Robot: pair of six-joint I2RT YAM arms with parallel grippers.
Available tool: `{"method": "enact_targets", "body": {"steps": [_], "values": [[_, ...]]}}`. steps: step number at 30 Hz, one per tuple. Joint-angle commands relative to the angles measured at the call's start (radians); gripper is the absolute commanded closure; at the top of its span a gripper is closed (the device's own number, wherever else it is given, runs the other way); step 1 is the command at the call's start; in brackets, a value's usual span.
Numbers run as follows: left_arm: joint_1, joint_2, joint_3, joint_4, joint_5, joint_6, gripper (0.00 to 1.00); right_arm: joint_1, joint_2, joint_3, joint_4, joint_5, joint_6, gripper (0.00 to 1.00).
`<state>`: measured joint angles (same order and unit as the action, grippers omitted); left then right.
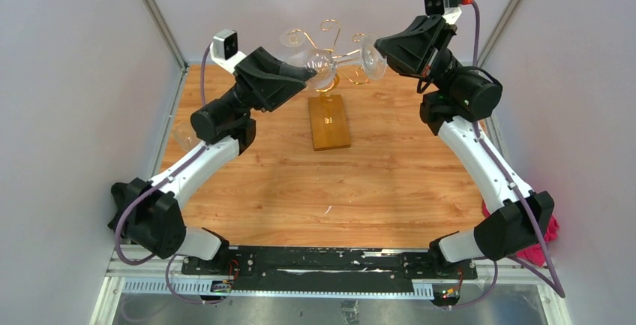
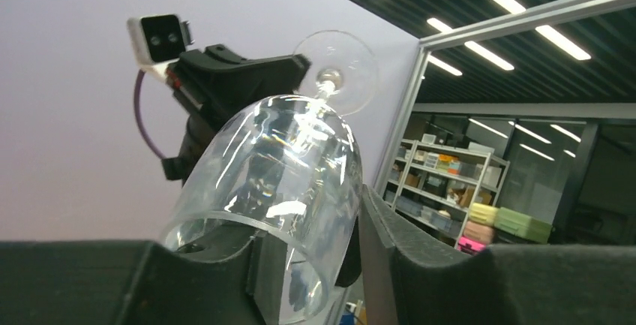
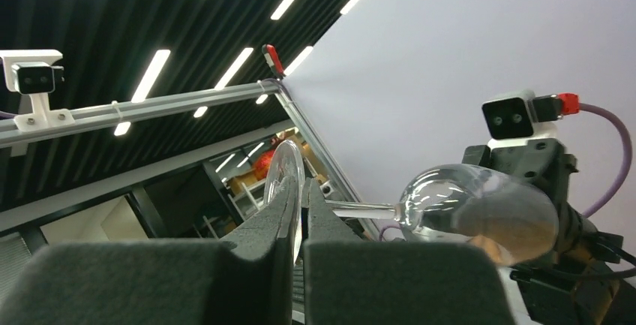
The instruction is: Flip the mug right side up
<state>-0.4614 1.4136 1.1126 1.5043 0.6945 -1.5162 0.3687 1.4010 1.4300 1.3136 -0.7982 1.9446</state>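
No mug shows; the object held is a clear wine glass (image 1: 328,62), lying about level in the air over the rack. My left gripper (image 1: 311,74) is closing on the wall of its bowl (image 2: 285,167), one finger inside the rim and one outside. My right gripper (image 1: 379,47) is shut on the glass's round foot (image 3: 287,179), pinching its edge between both pads. The stem (image 3: 360,206) runs from the foot to the bowl (image 3: 472,212). The foot also shows in the left wrist view (image 2: 339,70), next to the right gripper's body (image 2: 240,77).
A gold wire rack (image 1: 330,31) on a wooden base (image 1: 329,121) stands at the back middle of the table, below the glass. Another clear glass (image 1: 182,136) lies by the left edge. A red cloth (image 1: 551,229) lies at the right edge.
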Motion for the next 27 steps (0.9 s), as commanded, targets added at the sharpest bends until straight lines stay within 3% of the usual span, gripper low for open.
{"method": "enact_targets", "body": {"steps": [1, 8, 11, 15, 16, 18, 21, 23, 25, 27], "values": [[-0.023, -0.047, -0.011, 0.042, 0.019, 0.004, 0.7, 0.042, 0.008, -0.058, 0.082, -0.002, -0.041, 1.0], [-0.023, -0.075, -0.042, 0.031, 0.004, 0.012, 0.99, 0.042, 0.0, -0.077, 0.069, -0.009, -0.05, 1.0], [-0.023, -0.098, -0.066, -0.01, -0.019, 0.044, 1.0, 0.042, 0.0, -0.074, 0.062, -0.017, -0.052, 0.97], [-0.02, -0.141, -0.105, -0.029, -0.052, 0.075, 1.0, 0.042, -0.01, -0.09, 0.064, -0.009, -0.065, 0.59], [-0.017, -0.157, -0.112, -0.039, -0.06, 0.082, 1.0, 0.042, -0.017, -0.093, 0.057, -0.011, -0.072, 0.46], [-0.007, -0.19, -0.123, -0.059, -0.074, 0.088, 1.0, 0.041, -0.028, -0.101, 0.043, -0.01, -0.09, 0.32], [0.015, -0.244, -0.13, -0.097, -0.101, 0.081, 1.0, 0.035, -0.046, -0.127, 0.03, 0.008, -0.109, 0.18], [0.029, -0.29, -0.118, -0.207, -0.111, 0.115, 1.0, 0.03, -0.062, -0.149, 0.0, 0.006, -0.124, 0.13], [0.034, -0.354, -0.086, -0.427, -0.12, 0.227, 1.0, 0.019, -0.079, -0.178, -0.024, 0.002, -0.14, 0.09], [0.034, -0.428, -0.011, -0.79, -0.159, 0.428, 1.0, -0.003, -0.097, -0.209, -0.044, -0.004, -0.149, 0.08]]}}
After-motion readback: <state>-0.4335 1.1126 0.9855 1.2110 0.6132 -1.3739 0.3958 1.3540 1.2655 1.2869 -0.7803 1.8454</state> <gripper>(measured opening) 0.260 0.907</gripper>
